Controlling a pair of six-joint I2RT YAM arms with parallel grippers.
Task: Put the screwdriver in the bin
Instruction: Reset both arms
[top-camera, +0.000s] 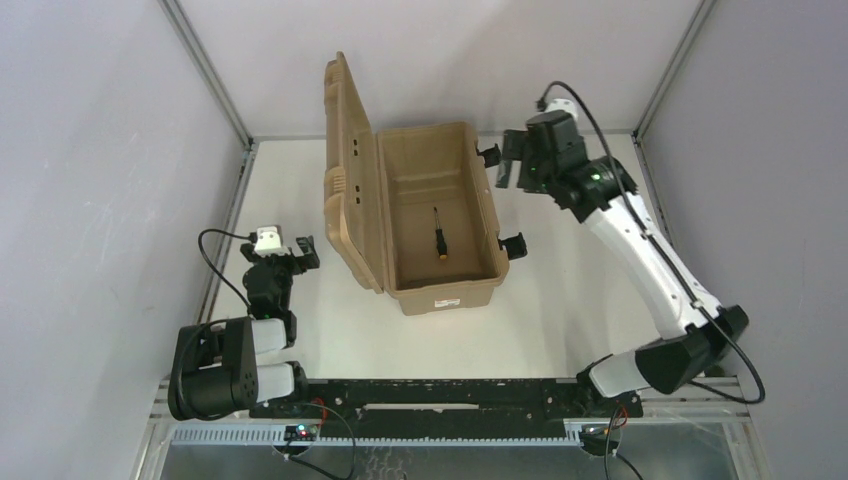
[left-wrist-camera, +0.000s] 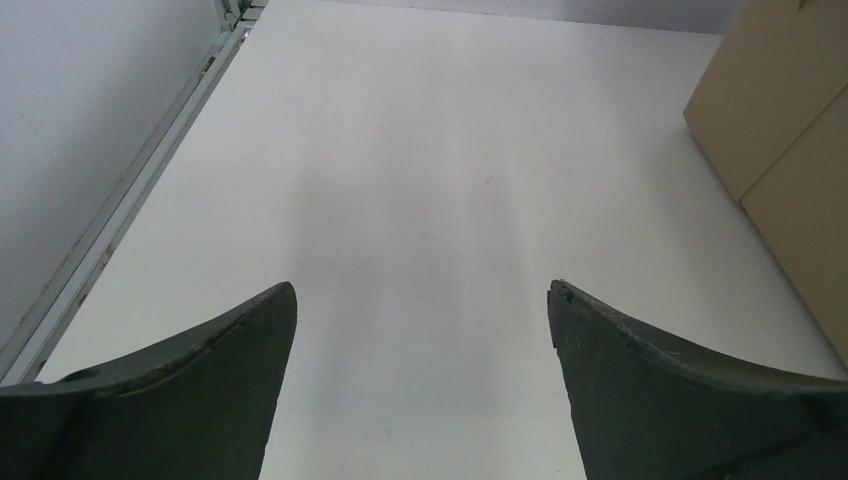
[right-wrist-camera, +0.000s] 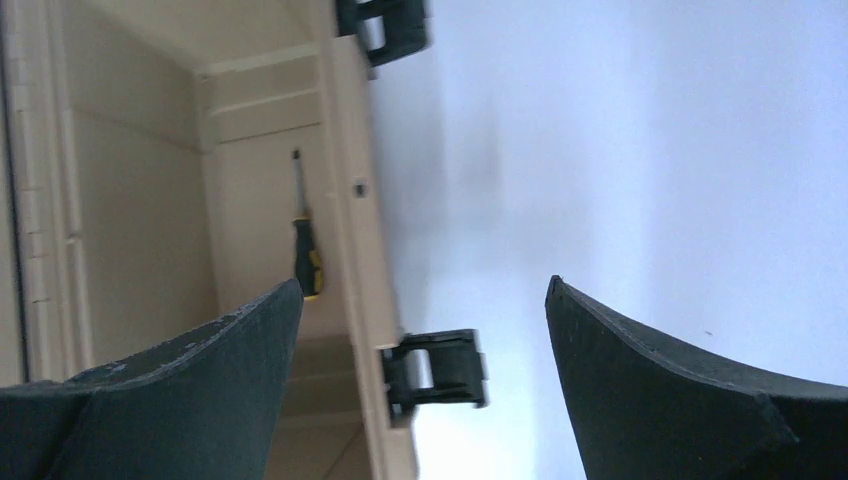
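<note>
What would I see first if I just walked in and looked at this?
The big tan bin, wide open in the middle of the table, with the little screwdriver lying on its floor. Next, the right gripper hangs open just outside the bin's right side.

In my right wrist view the fingers (right-wrist-camera: 690, 400) of my right gripper (right-wrist-camera: 422, 288) run off the bottom edge, and the bin (right-wrist-camera: 140, 200) is cut by the left, top and bottom edges. The screwdriver (right-wrist-camera: 305, 245) butt meets one finger's rim; whether any of it is hidden I cannot tell. My left wrist view catches only a corner of the bin. From above, its label (top-camera: 447, 297) is too small to read
</note>
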